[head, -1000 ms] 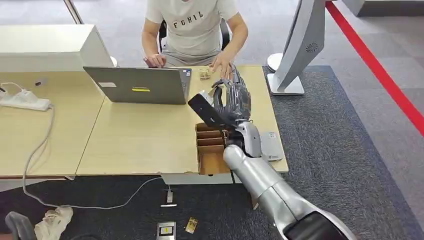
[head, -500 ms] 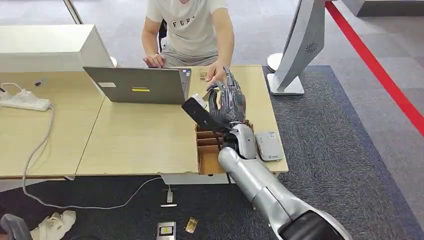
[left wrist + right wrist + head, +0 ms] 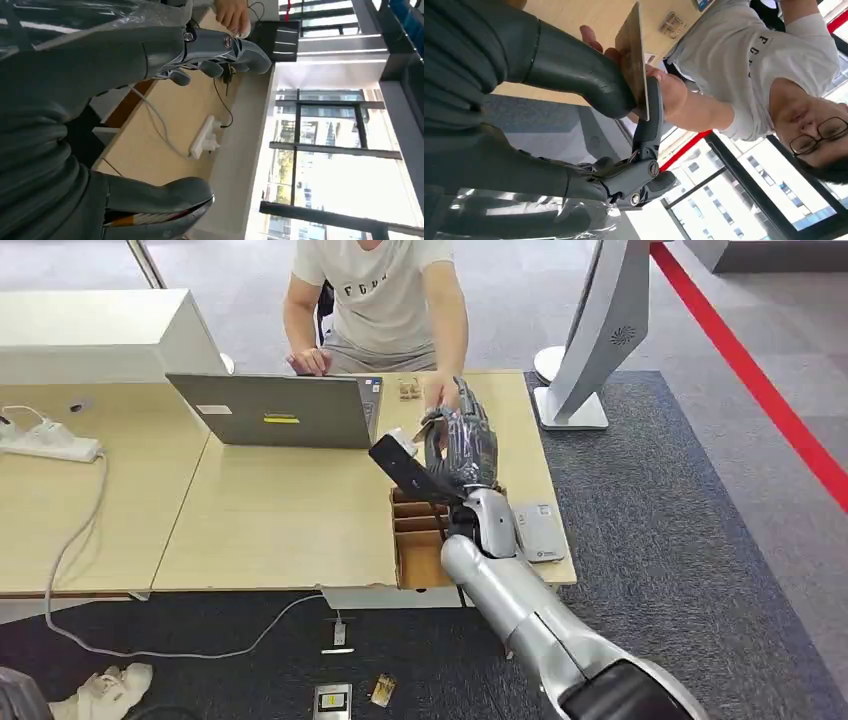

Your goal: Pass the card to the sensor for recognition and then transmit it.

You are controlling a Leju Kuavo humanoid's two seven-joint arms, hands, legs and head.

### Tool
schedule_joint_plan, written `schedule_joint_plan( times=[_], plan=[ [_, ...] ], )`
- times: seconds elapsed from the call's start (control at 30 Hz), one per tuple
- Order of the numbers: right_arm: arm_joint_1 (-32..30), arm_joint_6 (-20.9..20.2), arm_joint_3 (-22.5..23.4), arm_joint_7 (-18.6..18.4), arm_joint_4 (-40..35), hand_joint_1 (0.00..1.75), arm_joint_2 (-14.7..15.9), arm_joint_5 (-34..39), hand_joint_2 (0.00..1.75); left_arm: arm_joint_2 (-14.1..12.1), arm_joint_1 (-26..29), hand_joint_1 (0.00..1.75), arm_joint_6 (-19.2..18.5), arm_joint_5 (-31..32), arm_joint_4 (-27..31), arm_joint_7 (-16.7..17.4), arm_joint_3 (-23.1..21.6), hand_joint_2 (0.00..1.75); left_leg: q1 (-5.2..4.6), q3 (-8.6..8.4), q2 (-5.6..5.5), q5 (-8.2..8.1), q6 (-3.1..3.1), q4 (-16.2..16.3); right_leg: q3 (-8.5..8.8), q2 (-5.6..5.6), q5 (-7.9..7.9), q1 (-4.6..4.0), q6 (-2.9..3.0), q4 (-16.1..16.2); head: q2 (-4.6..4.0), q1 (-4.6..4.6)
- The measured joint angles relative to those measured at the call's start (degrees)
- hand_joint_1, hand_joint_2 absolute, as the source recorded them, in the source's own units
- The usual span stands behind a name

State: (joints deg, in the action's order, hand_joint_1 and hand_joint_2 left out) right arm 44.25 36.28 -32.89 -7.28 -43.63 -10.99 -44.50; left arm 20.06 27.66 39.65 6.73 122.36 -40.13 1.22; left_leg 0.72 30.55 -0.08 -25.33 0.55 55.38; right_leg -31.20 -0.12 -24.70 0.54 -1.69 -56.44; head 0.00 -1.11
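The right hand (image 3: 455, 445), smooth dark grey with a ribbed cover and a clear plastic wrap near the wrist, is raised above the counter (image 3: 270, 510) and pinches the card (image 3: 634, 55) between its thick thumb and a darker finger. In the right wrist view the card is a thin, flat rectangle with a brownish, woody-looking face, seen nearly edge-on. A person's hand (image 3: 664, 92) reaches in and touches the card from the far side. In the head view that person (image 3: 375, 300), in a pale printed T-shirt, sits at 12 o'clock from the right hand, one arm stretched toward it.

At 6 o'clock from the hand lies an open cardboard box (image 3: 420, 540) with flat dividers making several compartments. Just at 4 o'clock, flat on the counter, is a small grey rounded-corner card reader (image 3: 538, 532). At 10 o'clock stands an open grey laptop (image 3: 280, 412), its matte lid toward the camera. The counter is pale wood laminate; at its 9 o'clock end a white power strip (image 3: 50, 442) lies with a grey cable trailing over the edge to the dark carpet (image 3: 660, 540).

The left hand (image 3: 150, 125) holds nothing, its glossy grey thumb and darker fingers spread apart.
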Motion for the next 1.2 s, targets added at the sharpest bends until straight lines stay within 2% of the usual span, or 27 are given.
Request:
schedule_joint_plan(
  times=[0.03,0.07,0.1,0.3,0.4,0.67,0.77,0.93,1.0,1.1,1.2],
  plan=[
    [0.0,0.0,0.0,0.0,0.0,1.75,0.0,-0.1,1.75,0.0,0.0,0.0,0.0,0.0,0.0,0.0,0.0,1.75,0.0,0.0,0.0,0.0,0.0,0.0,0.0,0.0,0.0,0.0,0.0,0.0,0.0,0.02],
    [0.0,0.0,0.0,-0.1,0.0,1.52,0.1,-0.3,1.75,0.0,0.0,0.0,0.0,0.0,0.1,0.0,0.1,1.75,0.0,0.0,0.0,0.0,0.0,0.0,0.0,0.0,0.0,0.0,0.0,0.0,0.0,0.02],
    [0.0,0.0,0.0,-0.2,0.0,0.0,0.2,-0.3,1.75,0.0,-0.1,0.0,0.0,0.1,0.2,0.0,0.1,1.75,0.0,0.0,0.0,0.0,0.0,0.0,0.0,0.0,0.0,0.0,0.0,0.0,0.0,0.02],
    [-0.5,-0.3,0.1,-0.5,0.0,0.0,0.7,0.8,1.75,0.0,-0.3,0.0,0.0,0.4,1.1,0.0,0.1,1.75,0.0,0.0,0.0,0.0,0.0,0.0,-0.01,0.0,0.0,0.0,0.0,0.0,0.0,0.0],
    [-1.3,-0.5,0.2,1.1,-0.2,0.0,1.3,3.3,1.75,0.0,-0.4,0.0,0.0,0.5,1.2,0.0,0.1,1.75,0.0,-0.01,0.0,0.0,0.0,0.0,-0.01,0.0,0.0,0.0,0.0,0.0,0.0,0.0],
    [-6.0,-2.2,1.4,11.8,-5.7,0.0,3.3,15.8,1.75,0.0,-0.4,0.0,0.0,2.6,1.4,0.0,0.0,1.75,0.0,-0.03,0.0,0.0,0.0,0.0,-0.02,0.0,0.0,0.0,0.0,0.0,0.0,0.02],
    [-11.1,-5.5,1.7,16.9,-10.8,0.0,4.3,21.2,1.75,0.0,-0.4,0.0,0.0,5.5,1.4,0.0,-0.4,1.75,0.0,-0.03,0.0,-0.01,0.0,0.0,-0.03,0.0,-0.01,0.0,0.0,0.0,0.0,0.02],
    [-19.3,-10.0,1.7,19.1,-19.4,0.0,6.7,25.2,1.75,0.0,-0.4,0.0,0.0,11.5,1.4,0.0,-2.2,1.75,0.0,-0.02,0.0,-0.04,-0.02,0.0,-0.02,0.0,-0.02,0.0,-0.01,0.1,0.0,0.0],
    [-23.1,-11.8,1.8,21.8,-23.7,0.0,7.8,29.0,1.75,0.0,-0.2,0.0,0.0,13.9,1.4,0.0,-3.2,1.75,0.0,-0.02,0.01,-0.04,-0.02,0.0,0.0,0.0,-0.02,0.0,-0.01,0.1,0.0,0.0],
    [-27.8,-12.2,1.9,26.4,-28.6,0.0,8.6,32.0,1.75,0.0,0.2,0.0,0.0,15.1,1.4,0.0,-4.3,1.75,0.0,-0.03,0.04,-0.06,0.0,0.0,-0.02,0.01,-0.02,0.0,-0.01,0.1,0.0,0.02],
    [-32.4,-10.7,1.9,29.3,-34.1,0.0,9.4,31.8,1.75,0.0,0.7,0.0,0.0,16.4,1.3,0.0,-5.5,1.75,0.0,-0.01,0.01,-0.06,0.0,0.0,-0.02,0.0,-0.03,0.0,-0.02,0.1,0.0,0.02]
  ],
)
